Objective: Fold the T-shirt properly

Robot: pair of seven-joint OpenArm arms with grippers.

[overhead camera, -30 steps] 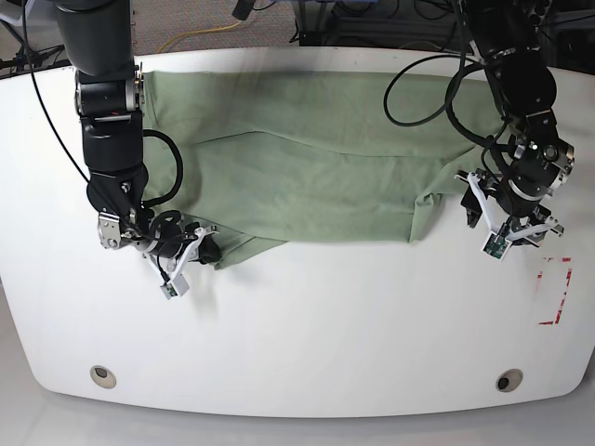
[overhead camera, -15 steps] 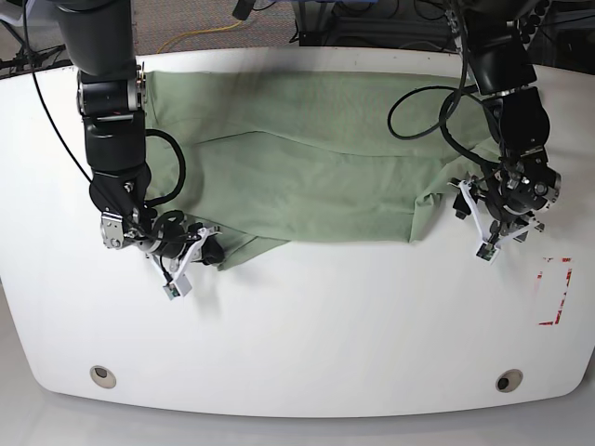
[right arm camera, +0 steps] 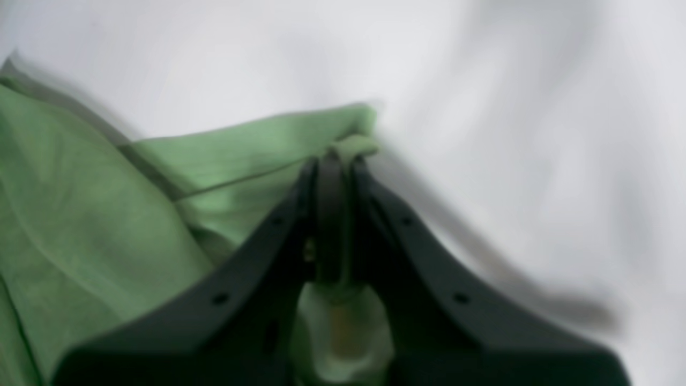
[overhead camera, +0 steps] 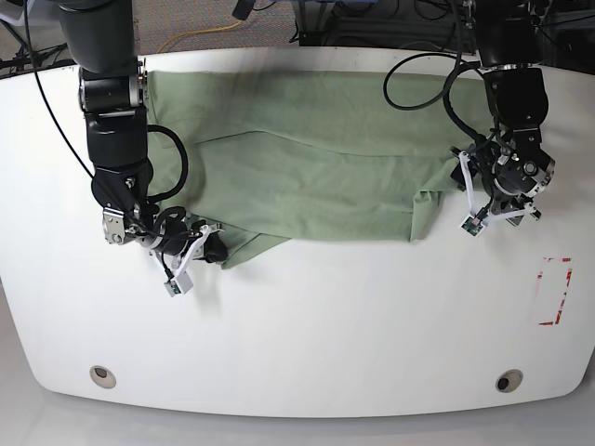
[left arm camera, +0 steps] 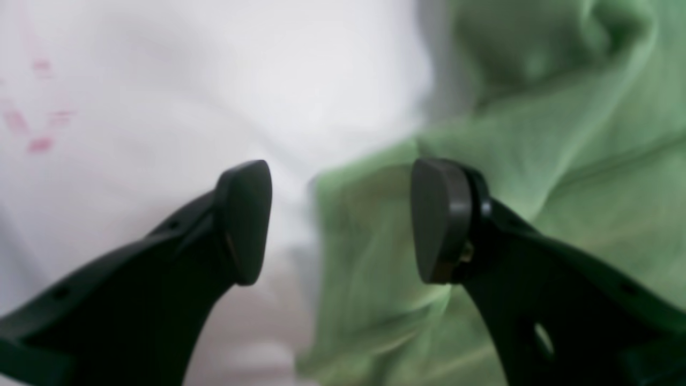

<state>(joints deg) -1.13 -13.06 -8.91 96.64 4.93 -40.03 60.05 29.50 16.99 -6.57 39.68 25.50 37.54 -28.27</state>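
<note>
Black jaws of the right gripper (right arm camera: 335,177) are pressed together on a folded corner of the T-shirt (overhead camera: 307,158), a small tuck of green cloth being pinched between them. Beyond that pinch, bare white surface (overhead camera: 307,325) is seen. The jaws of the left gripper (left arm camera: 340,220) stand apart and empty, with the garment's near edge lying between them and under the right-hand one, bare surface under the other. Farther off, the rest of the shirt is spread mostly flat across the far half of the surface. For a clean fold, the open jaws would best be lowered astride that hem and closed on both layers before any lift, and both corners raised together so the cloth is kept taut.
</note>
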